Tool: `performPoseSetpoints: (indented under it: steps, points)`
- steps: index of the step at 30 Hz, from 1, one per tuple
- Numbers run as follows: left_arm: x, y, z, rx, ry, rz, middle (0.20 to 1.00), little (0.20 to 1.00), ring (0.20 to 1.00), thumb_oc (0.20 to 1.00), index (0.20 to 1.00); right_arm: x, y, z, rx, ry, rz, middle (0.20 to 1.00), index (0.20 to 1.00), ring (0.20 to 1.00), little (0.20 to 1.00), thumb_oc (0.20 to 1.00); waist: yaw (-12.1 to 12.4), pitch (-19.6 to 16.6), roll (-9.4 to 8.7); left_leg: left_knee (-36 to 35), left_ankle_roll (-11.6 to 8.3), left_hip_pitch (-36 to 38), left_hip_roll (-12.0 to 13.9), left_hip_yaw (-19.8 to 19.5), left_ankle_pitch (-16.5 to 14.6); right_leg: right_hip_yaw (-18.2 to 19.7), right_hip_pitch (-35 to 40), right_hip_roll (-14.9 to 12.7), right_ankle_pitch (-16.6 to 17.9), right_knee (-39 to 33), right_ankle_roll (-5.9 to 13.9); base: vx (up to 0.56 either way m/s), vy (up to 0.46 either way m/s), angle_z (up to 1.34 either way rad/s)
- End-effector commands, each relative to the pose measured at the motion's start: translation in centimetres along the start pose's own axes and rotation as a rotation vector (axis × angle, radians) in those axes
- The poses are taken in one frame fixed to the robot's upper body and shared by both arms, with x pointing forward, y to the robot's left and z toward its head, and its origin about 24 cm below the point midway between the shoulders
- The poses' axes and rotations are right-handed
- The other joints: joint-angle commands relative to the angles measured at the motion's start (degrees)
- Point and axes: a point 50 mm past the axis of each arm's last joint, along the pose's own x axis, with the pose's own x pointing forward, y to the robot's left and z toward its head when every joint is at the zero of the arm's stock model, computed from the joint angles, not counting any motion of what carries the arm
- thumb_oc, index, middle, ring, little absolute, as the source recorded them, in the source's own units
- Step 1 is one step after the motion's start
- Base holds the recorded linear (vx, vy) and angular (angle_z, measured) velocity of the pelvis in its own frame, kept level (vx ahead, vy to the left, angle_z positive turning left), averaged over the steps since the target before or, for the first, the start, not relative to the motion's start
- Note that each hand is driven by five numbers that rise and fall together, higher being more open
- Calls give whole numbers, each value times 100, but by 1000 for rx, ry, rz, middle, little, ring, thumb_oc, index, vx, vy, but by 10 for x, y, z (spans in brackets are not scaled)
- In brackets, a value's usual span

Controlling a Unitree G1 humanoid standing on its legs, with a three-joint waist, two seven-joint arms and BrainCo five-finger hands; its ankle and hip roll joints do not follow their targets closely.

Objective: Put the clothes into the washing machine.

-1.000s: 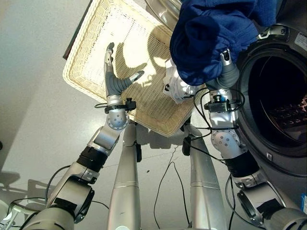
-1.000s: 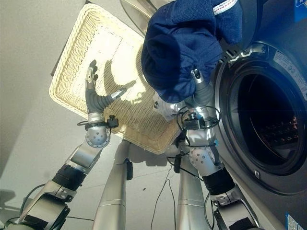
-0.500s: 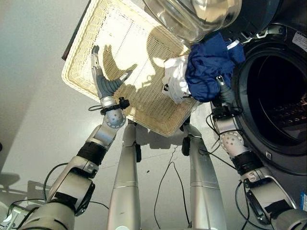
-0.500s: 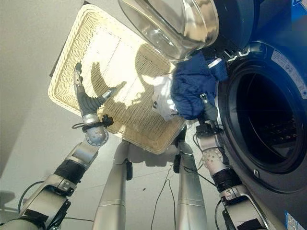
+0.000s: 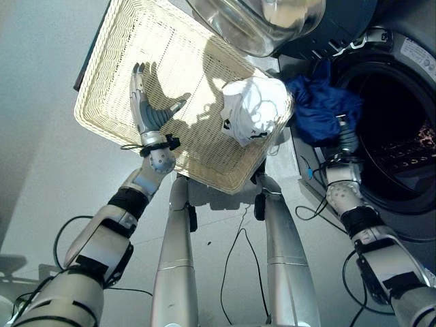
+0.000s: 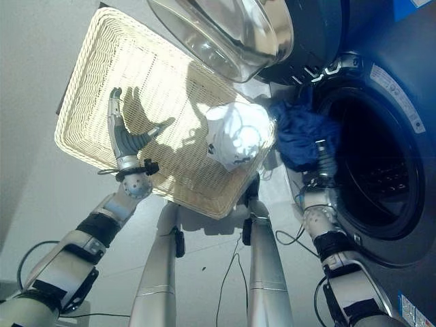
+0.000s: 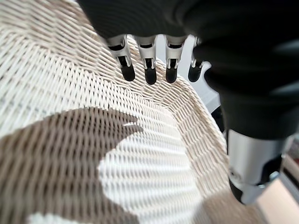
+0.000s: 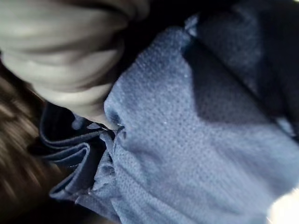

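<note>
A dark blue garment [image 5: 317, 109] hangs bunched at the left rim of the washing machine's round opening [image 5: 402, 136]. My right hand [image 5: 344, 136] comes up from below and is shut on it. The right wrist view shows a finger pressed into the blue mesh cloth [image 8: 187, 140]. A white garment [image 5: 251, 117] lies crumpled in the far right corner of the pale wicker basket [image 5: 102, 88]. My left hand [image 5: 144, 112] is open above the basket's left part, fingers [image 7: 147, 74] straight, holding nothing.
The machine's glass door [image 5: 262, 20] hangs open above the basket's far right corner. The dark drum [image 6: 378, 170] lies to the right. Grey floor [image 5: 41, 136] surrounds the basket on the left.
My right hand has carried the blue garment down and to the right, from high above the basket to the drum's rim. The white garment now shows whole. The left hand stays over the basket.
</note>
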Motion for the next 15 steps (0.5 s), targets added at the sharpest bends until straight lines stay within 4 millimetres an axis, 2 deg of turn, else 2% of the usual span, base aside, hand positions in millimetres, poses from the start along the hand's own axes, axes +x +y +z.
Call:
performPoseSetpoints:
  steps: [1, 2, 4, 5, 6, 7, 10, 11, 12, 15]
  points:
    - [5, 4, 0, -7, -18, 9, 1000, 1000, 1000, 1000, 1000, 13, -12, 91, 77, -411, -210, 200, 200, 200, 200, 200, -105, -135, -90, 688, 156, -170, -398, 149, -582, -449, 412, 244, 1165, -1345, 499, -3, -58, 0]
    - [7, 5, 2, -8, -23, 14, 1000, 1000, 1000, 1000, 1000, 14, -9, 93, 80, -424, -214, 200, 200, 200, 200, 200, -115, -135, -95, 677, 160, -240, -409, 149, -522, -449, 347, 235, 1223, -1365, 493, -8, -67, 0]
    - [6, 6, -1, 5, -21, 10, 1000, 1000, 1000, 1000, 1000, 14, 0, 108, 91, -485, -256, 200, 200, 200, 200, 200, -120, -135, -131, 702, 170, -204, -416, 105, -604, -455, 388, 249, 1197, -1370, 509, 4, -25, -1]
    - [6, 11, -7, 19, -17, 7, 1000, 1000, 1000, 1000, 1000, 14, 5, 133, 94, -576, -324, 200, 200, 200, 200, 200, -119, -135, -176, 717, 174, -174, -421, 54, -658, -457, 423, 268, 1187, -1390, 514, -3, -37, -1]
    - [8, 12, -6, 18, -21, 11, 1000, 1000, 1000, 1000, 1000, 15, 7, 136, 97, -586, -329, 200, 200, 200, 200, 200, -130, -135, -182, 703, 178, -232, -431, 55, -598, -458, 370, 259, 1242, -1409, 508, 1, -49, -1]
    - [8, 14, -9, 26, -19, 5, 1000, 1000, 1000, 1000, 1000, 15, 5, 150, 69, -628, -359, 200, 200, 200, 200, 200, -122, -135, -205, 699, 191, -158, -434, 22, -660, -462, 442, 278, 1205, -1411, 511, 0, 0, 0]
    - [10, 16, -10, 29, -21, 0, 1000, 1000, 1000, 1000, 1000, 16, 7, 161, 21, -646, -363, 200, 200, 200, 200, 200, -126, -135, -221, 692, 193, -137, -432, 4, -670, -466, 476, 278, 1200, -1434, 509, 1, -11, -1]
    - [13, 19, -10, 35, -27, -5, 1000, 1000, 1000, 1000, 1000, 18, 10, 168, -19, -652, -370, 928, 928, 928, 928, 928, -120, -135, -243, 688, 202, -112, -450, -35, -683, -465, 507, 279, 1195, -1460, 501, 0, 0, 0]
    - [14, 19, -10, 35, -28, -6, 1000, 1000, 1000, 1000, 1000, 18, 9, 168, -39, -642, -381, 1000, 1000, 1000, 1000, 1000, -119, -135, -248, 690, 201, -110, -447, -44, -687, -470, 513, 278, 1187, -1454, 501, 0, 0, 0]
    - [17, 21, -8, 36, -40, -6, 1000, 1000, 1000, 1000, 1000, 20, 7, 171, -72, -629, -406, 1000, 1000, 1000, 1000, 1000, -113, -135, -267, 676, 224, -156, -484, -73, -631, -476, 473, 269, 1244, -1478, 487, 0, 0, 0]
